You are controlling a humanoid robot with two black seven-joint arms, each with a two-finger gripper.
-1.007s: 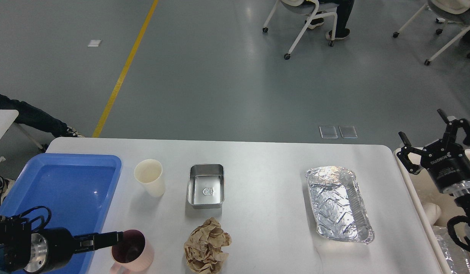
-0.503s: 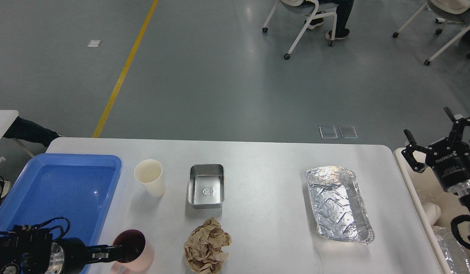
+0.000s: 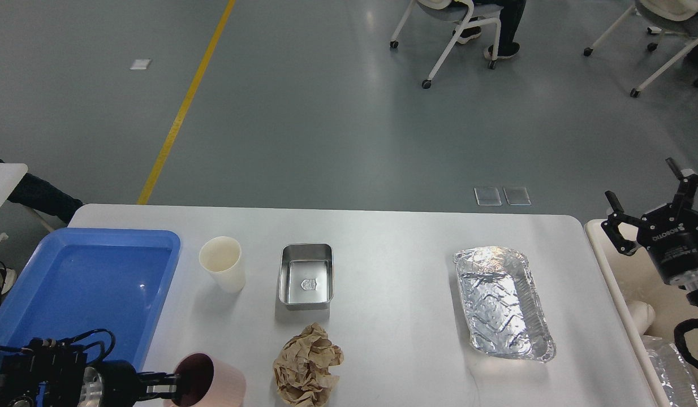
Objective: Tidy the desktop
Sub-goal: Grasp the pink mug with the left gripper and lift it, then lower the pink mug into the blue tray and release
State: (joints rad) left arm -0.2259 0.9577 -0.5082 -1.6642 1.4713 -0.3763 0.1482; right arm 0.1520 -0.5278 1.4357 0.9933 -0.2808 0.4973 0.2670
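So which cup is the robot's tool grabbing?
The pink cup at the table's near edge. The left tool pinches its rim. The cream cup stands alone farther back, untouched.

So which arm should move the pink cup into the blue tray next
Left. The left gripper is already at the pink cup, right beside the blue tray. The right gripper hangs open past the desktop's far right edge.

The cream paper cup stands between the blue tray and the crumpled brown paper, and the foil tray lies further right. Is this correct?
Not quite. In the head view the cream paper cup stands between the blue tray and the steel container, not the crumpled brown paper. The foil tray does lie further right.
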